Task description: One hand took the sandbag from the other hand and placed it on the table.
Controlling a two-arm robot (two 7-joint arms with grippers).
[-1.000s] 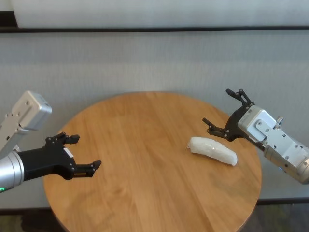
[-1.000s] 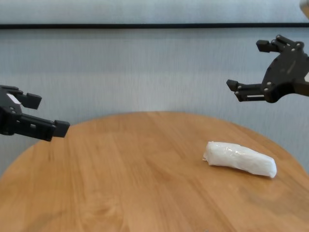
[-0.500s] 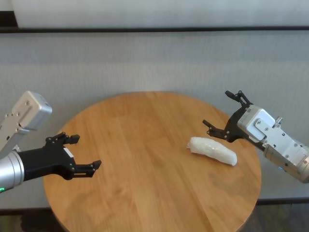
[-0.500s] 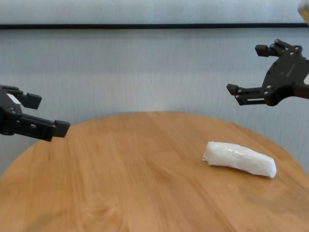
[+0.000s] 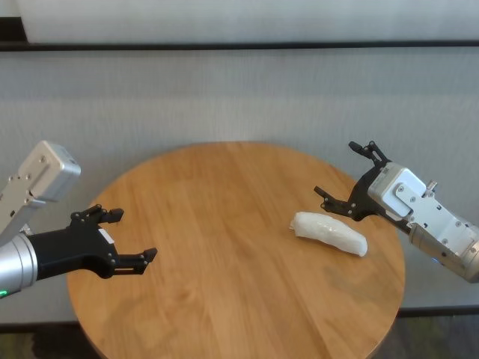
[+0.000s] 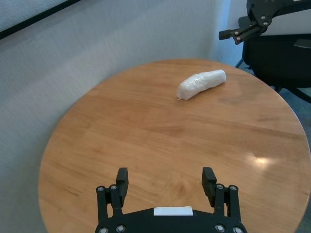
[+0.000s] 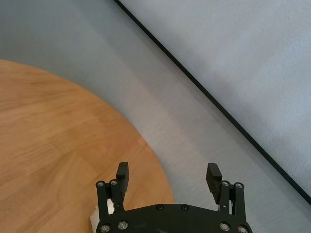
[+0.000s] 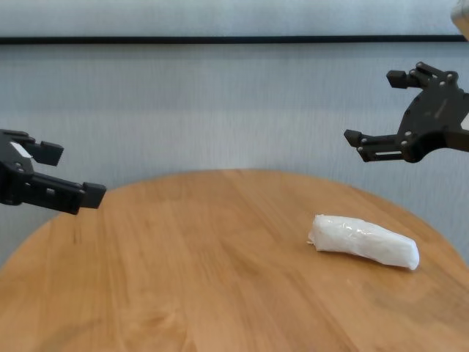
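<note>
The sandbag (image 5: 329, 232), a soft white bag in clear plastic, lies free on the right side of the round wooden table (image 5: 217, 217). It also shows in the chest view (image 8: 364, 240) and the left wrist view (image 6: 200, 83). My right gripper (image 5: 337, 170), with the grey boxy wrist, is open and empty. It hovers above and just behind the bag's right half, also in the chest view (image 8: 372, 106). My left gripper (image 5: 135, 234), black with a small white sticker, is open and empty over the table's left edge, also in the chest view (image 8: 77, 174).
A grey wall (image 5: 239, 97) runs close behind the table. A black chair (image 6: 279, 56) stands beyond the table's right side in the left wrist view. The table's bare top (image 8: 183, 279) spreads between the two grippers.
My right gripper has dipped slightly, still open. The sandbag and the left gripper have not moved.
</note>
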